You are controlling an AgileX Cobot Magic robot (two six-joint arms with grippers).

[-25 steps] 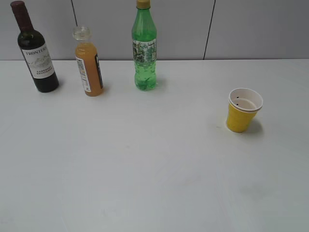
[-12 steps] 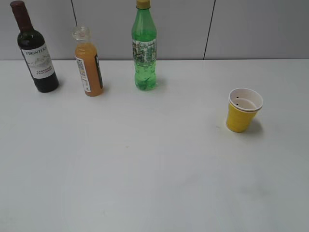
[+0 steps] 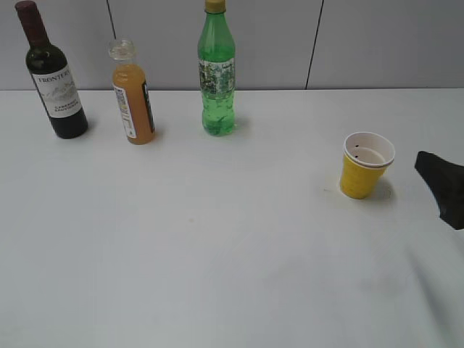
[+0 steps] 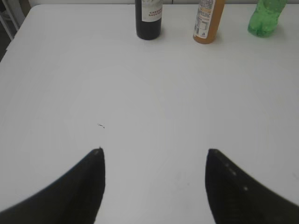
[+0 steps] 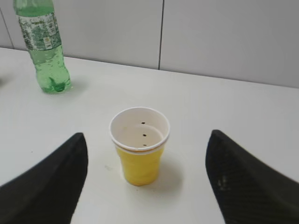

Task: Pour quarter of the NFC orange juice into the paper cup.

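While both end effectors [image 4: 154, 158] [image 5: 147, 140] gape: 3 bottles incl. NFC orange juice [image 3: 133, 98], 1 paper cup [image 3: 365, 166].

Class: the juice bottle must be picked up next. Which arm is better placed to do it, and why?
Left. The NFC orange juice stands ahead of the open left gripper, on the table's left. The right gripper faces the paper cup, far right.

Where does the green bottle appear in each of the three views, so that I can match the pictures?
Exterior view: the green bottle stands at the back, left of centre, right of the juice bottle.
Left wrist view: only its lower part shows, in the top right corner, right of the juice bottle.
Right wrist view: it is at the top left, behind the cup.
Shared landmark: the white table.
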